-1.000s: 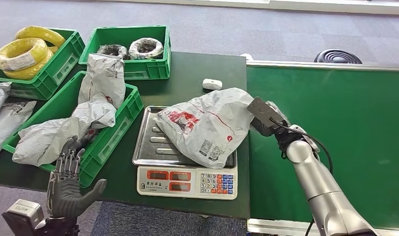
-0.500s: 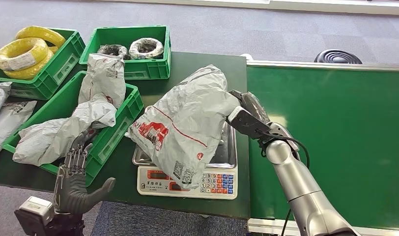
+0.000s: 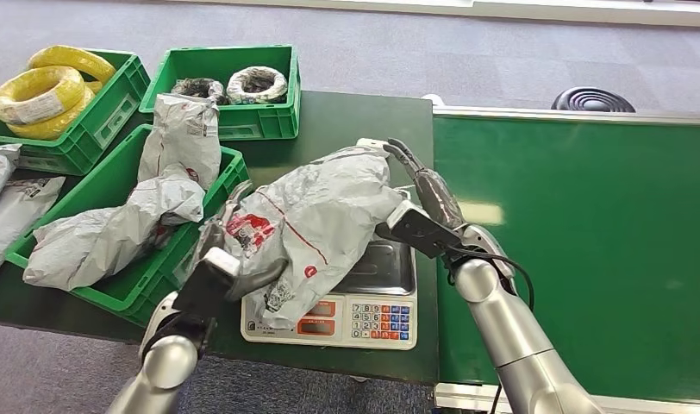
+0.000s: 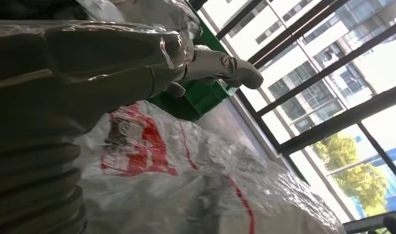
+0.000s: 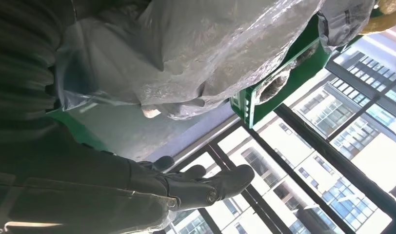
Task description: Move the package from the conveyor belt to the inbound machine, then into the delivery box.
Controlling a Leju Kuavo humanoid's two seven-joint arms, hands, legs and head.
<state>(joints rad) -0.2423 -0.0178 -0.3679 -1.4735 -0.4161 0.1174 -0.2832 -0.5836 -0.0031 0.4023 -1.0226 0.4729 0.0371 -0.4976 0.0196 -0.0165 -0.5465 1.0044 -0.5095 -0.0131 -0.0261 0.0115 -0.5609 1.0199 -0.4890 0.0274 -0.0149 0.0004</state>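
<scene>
Three green crates (image 3: 234, 116) | wire coils (image 3: 36, 95) | grey packages (image 3: 114, 233)

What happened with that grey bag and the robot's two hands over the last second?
The right hand lifted the grey package off the scale and swung it left toward the green crate. The left hand, idle below the table before, moved over and now touches the package's lower end. Crates, wire coils and other bags stayed put.
</scene>
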